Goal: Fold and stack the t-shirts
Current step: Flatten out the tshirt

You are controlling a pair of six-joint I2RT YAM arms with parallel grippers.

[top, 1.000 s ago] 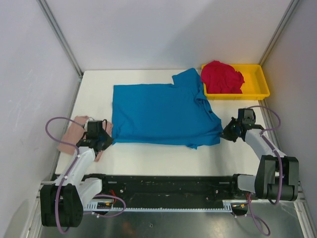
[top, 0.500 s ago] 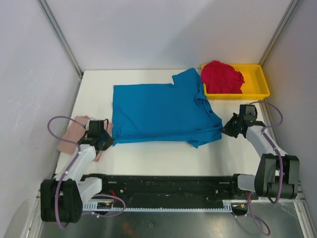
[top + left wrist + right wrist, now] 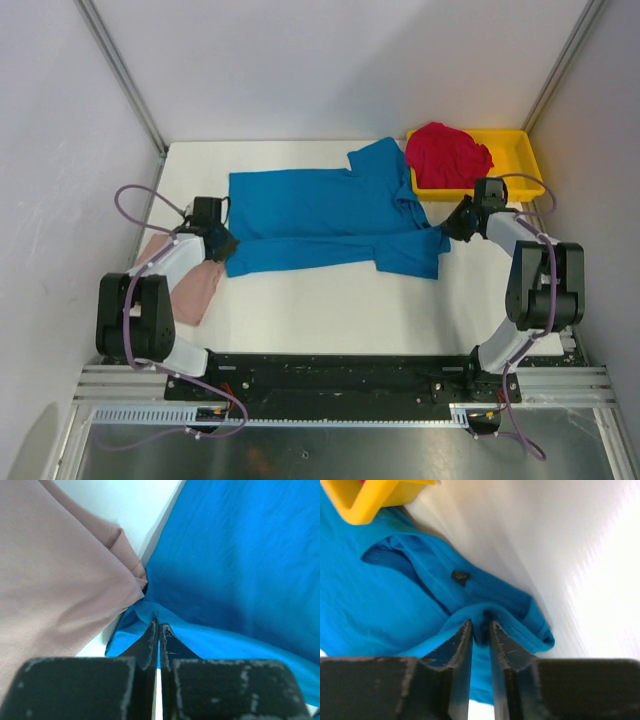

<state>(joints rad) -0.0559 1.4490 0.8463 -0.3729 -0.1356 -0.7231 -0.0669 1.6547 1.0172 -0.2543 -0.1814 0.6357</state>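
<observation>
The bright blue t-shirt (image 3: 320, 215) lies spread across the middle of the table, its near edge doubled back over itself. My left gripper (image 3: 225, 243) is shut on its lower left corner (image 3: 240, 555), jaws pressed together at the cloth (image 3: 158, 626). My right gripper (image 3: 450, 222) holds a raised fold of the blue t-shirt (image 3: 380, 595) at its right corner, jaws a little apart with cloth between them (image 3: 480, 625). The dusty pink t-shirt (image 3: 190, 285) lies at the left, partly under my left arm. The crimson red t-shirt (image 3: 448, 155) is bunched in the tray.
A shallow yellow tray (image 3: 525, 165) stands at the back right, its corner (image 3: 365, 500) just beyond the blue collar. The pink cloth (image 3: 50, 580) touches the blue corner at my left gripper. Grey walls close in the table on three sides.
Both grippers have moved away from the near edge toward the back, drawing the blue t-shirt's near hem over it, so it shows narrower. The right jaws have parted slightly.
</observation>
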